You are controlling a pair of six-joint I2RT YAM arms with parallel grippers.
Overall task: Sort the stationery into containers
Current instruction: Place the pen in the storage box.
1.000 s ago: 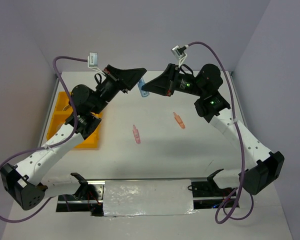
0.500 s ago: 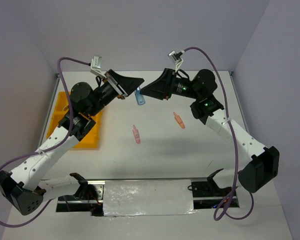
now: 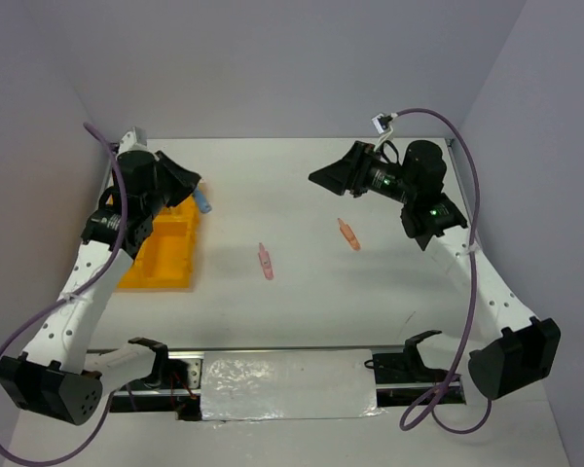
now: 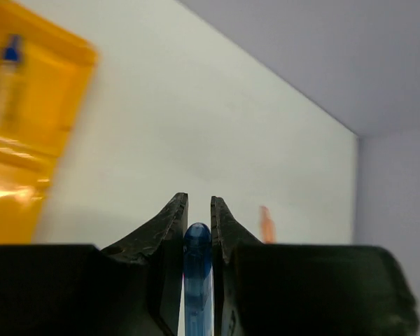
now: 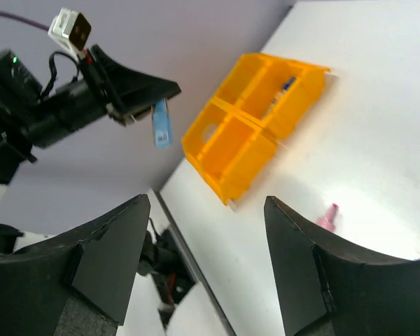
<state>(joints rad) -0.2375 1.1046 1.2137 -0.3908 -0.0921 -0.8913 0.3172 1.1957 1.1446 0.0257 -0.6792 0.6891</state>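
Blue translucent plastic marker: pinched in the closed left gripper, held in the air just beside the far right corner of the yellow-orange compartmented plastic tray, which sits at the white table's left edge. Pink marker and orange marker: lying mid-table, apart. Right gripper: jaws parted, empty.

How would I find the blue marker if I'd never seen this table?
Look for the big yellow tray at the left of the table. Right beside its far corner, the left pincer pinches the blue marker up in the air. The pink marker and orange marker lie flat on the table; only the blue one is held.
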